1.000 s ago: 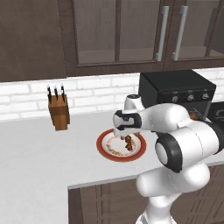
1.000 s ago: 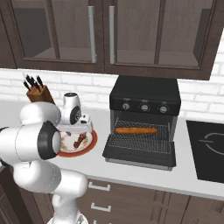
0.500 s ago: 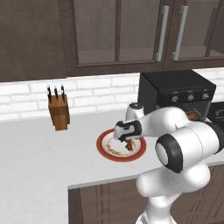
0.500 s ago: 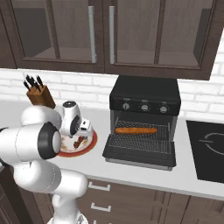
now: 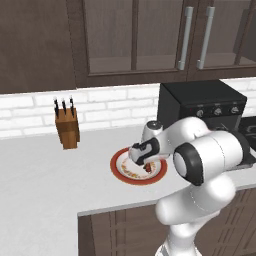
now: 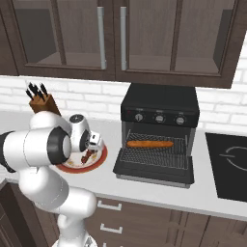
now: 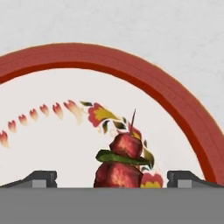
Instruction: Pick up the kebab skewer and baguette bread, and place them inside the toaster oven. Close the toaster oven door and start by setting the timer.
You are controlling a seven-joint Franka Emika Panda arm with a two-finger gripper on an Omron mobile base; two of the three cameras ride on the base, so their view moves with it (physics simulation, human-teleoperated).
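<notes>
Hovering low over the red-rimmed plate, the pincer stands spread to its full width, its two dark fingertips set well apart and gripping nothing. The kebab skewer lies on the plate directly between those tips, touching neither of them, with its thin stick end pointing away from the pincer across the plate's white middle. In the hand view its red meat chunks and a green slice between them sit in the centre of the gap.

From the right base view the pincer points down at the plate, and the skewer shows as a small dark red shape just beneath it. The left base view has the pincer above the plate's farther half, with the skewer just under it.

The toaster oven stands on the desk beside the plate, well apart from the pincer. The toaster oven door hangs dropped open, lying flat toward the front. The baguette bread rests lengthwise on the wire rack inside the oven. A wooden knife block stands on the desk behind the pincer's working spot, near the brick wall, apart from the plate.
</notes>
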